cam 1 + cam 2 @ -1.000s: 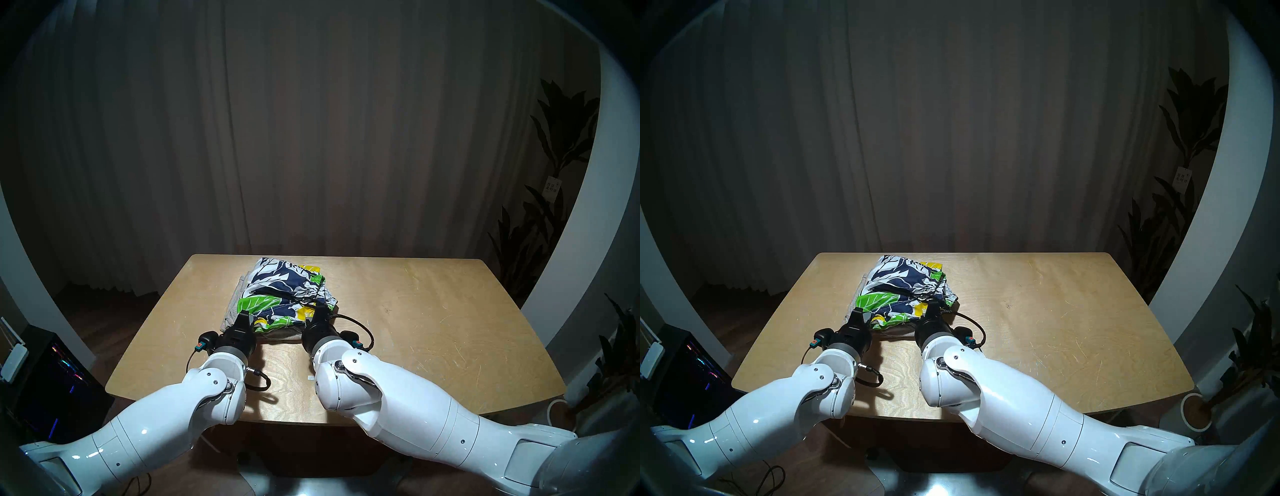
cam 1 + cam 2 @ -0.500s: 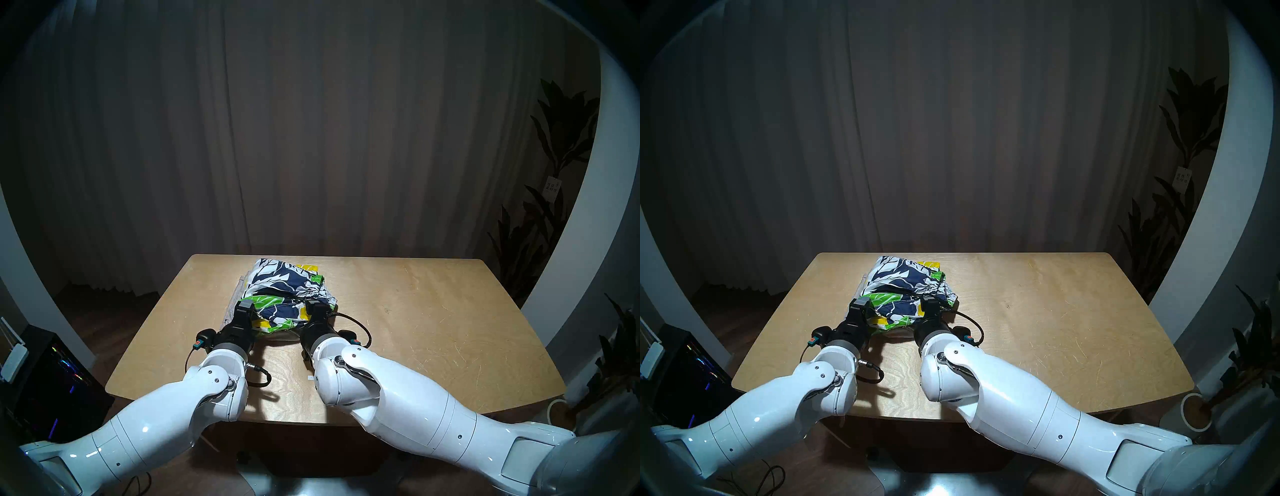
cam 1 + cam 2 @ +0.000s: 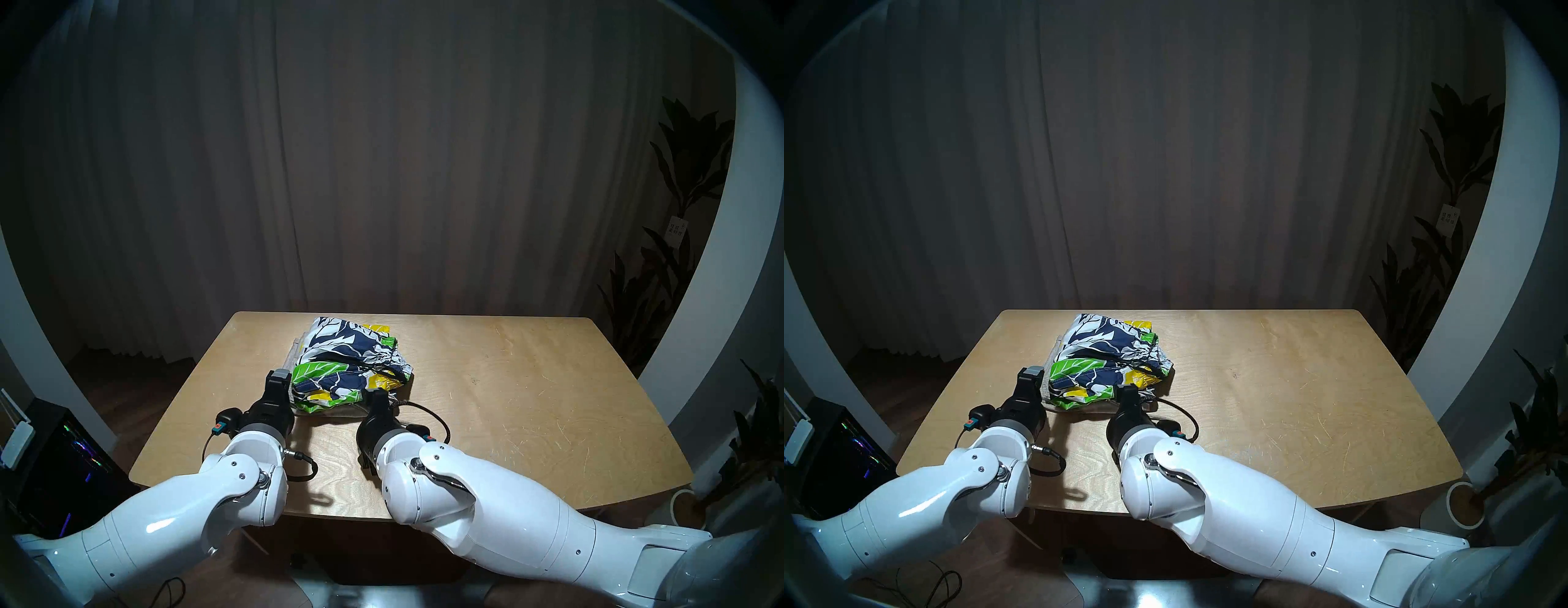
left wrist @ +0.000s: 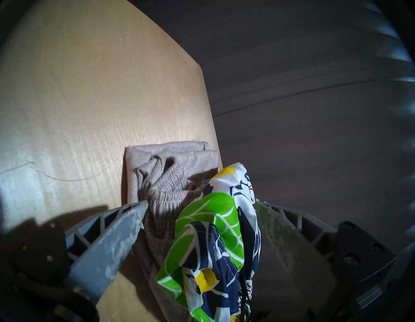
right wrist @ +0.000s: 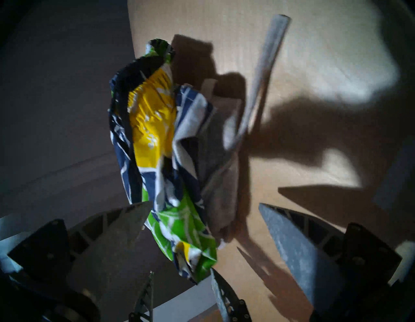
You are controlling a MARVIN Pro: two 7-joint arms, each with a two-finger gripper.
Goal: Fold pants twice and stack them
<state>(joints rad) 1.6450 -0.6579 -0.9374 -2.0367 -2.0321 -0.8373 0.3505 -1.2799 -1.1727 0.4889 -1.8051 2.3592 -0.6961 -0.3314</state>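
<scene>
1. The floral shorts (image 3: 354,365) lie folded on top of the grey pants (image 4: 170,171), a little left of the middle in the head view, reaching toward the far edge of the tabletop (image 3: 530,403).
2. The pants show only as a grey rim along the left and near edges of the stack in the head view. In the left wrist view their gathered waistband bunches up just above the lower middle of the frame.
3. The shorts are navy, white, green and yellow, with a black drawstring (image 3: 373,366) lying across the right part of the top layer.
4. The left claw (image 3: 278,378) sits at the lower left corner of the stack in the head view. Its jaws stand wide apart and grip nothing.
5. In the left wrist view one grey finger (image 4: 116,238) comes in from the lower left and its tip lies just beside the grey waistband. The other finger is at the lower right, well apart from it, and a corner of the shorts lies between them.
6. The right claw (image 3: 379,397) sits at the lower right corner of the stack in the head view, also spread wide and holding nothing.
7. In the blurred right wrist view the crumpled edge of the shorts lies between its two fingers (image 5: 298,245). I cannot tell whether either finger touches cloth.
8. A dark curtain (image 3: 382,170) fills the upper part of the head view, and plants (image 3: 679,220) stand at the right edge.
</scene>
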